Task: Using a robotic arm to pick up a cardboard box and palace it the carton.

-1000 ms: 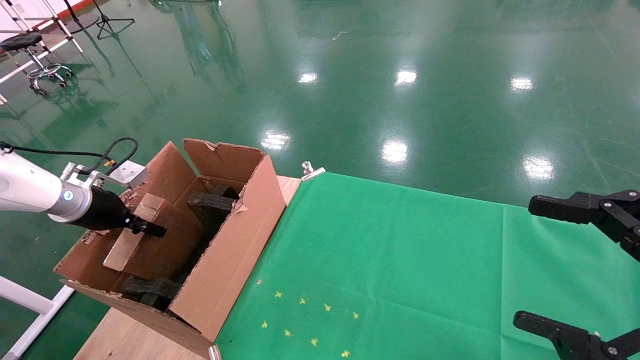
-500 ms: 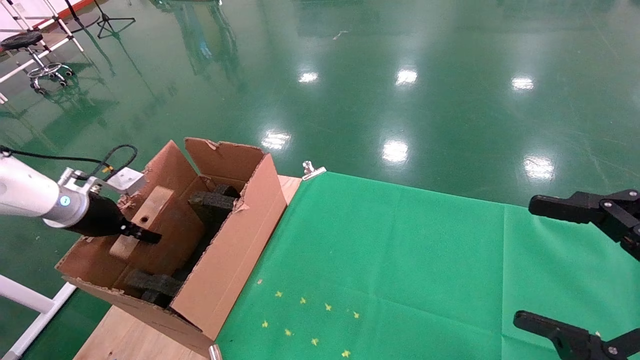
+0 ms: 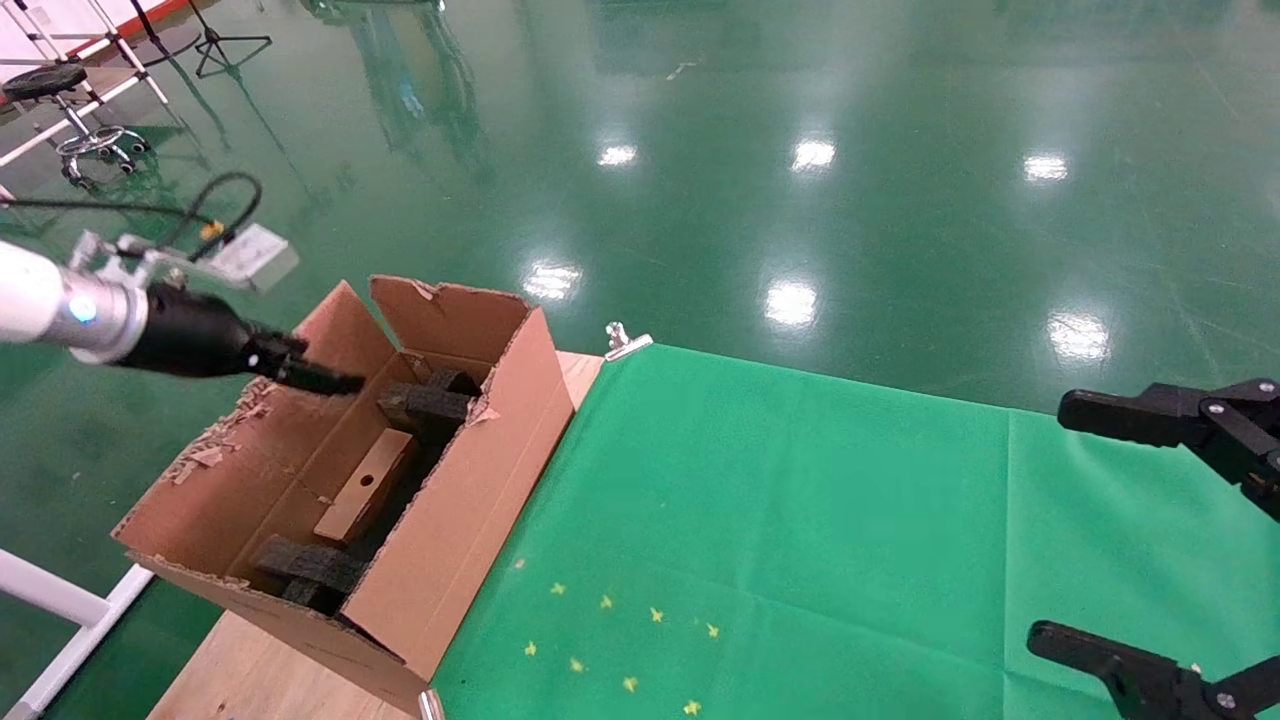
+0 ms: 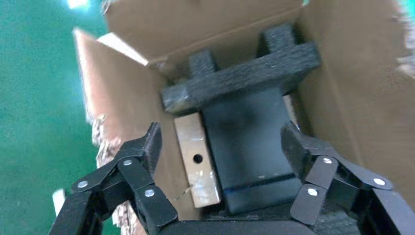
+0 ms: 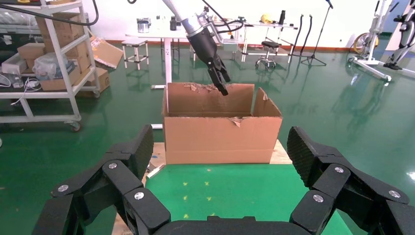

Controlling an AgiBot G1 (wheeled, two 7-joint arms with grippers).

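Left tool [image 4: 220,147] empty—slab-like cardboard box [image 3: 365,485] inside.

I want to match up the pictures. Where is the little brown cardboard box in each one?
Head view: the cardboard box lies inside the carton, beside the dark foam.
Left wrist view: the cardboard box shows between the open left end effector fingers.
Right wrist view: not visible; the carton walls hide it.
Shared landmark: the carton.

White robotic arm [image 3: 40,300], blue light ring, black cable, black linkage tool [image 3: 310,378].
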